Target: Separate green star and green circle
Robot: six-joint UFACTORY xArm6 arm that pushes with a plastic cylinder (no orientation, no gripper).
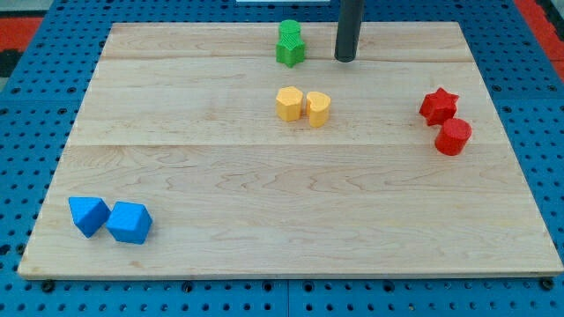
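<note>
Two green blocks stand touching near the view's top edge of the wooden board (264, 202), a little left of centre. The lower one looks like the green star (292, 53). The upper one (289, 32) is the green circle, though its shape is hard to make out. My tip (345, 59) rests on the board just to the view's right of the green pair, level with the star, with a small gap between them.
Two yellow blocks (289, 103) (318, 108) sit side by side below the green pair. A red star (438, 106) and a rounder red block (453, 136) sit at the right. Two blue blocks (89, 215) (130, 222) sit at the bottom left.
</note>
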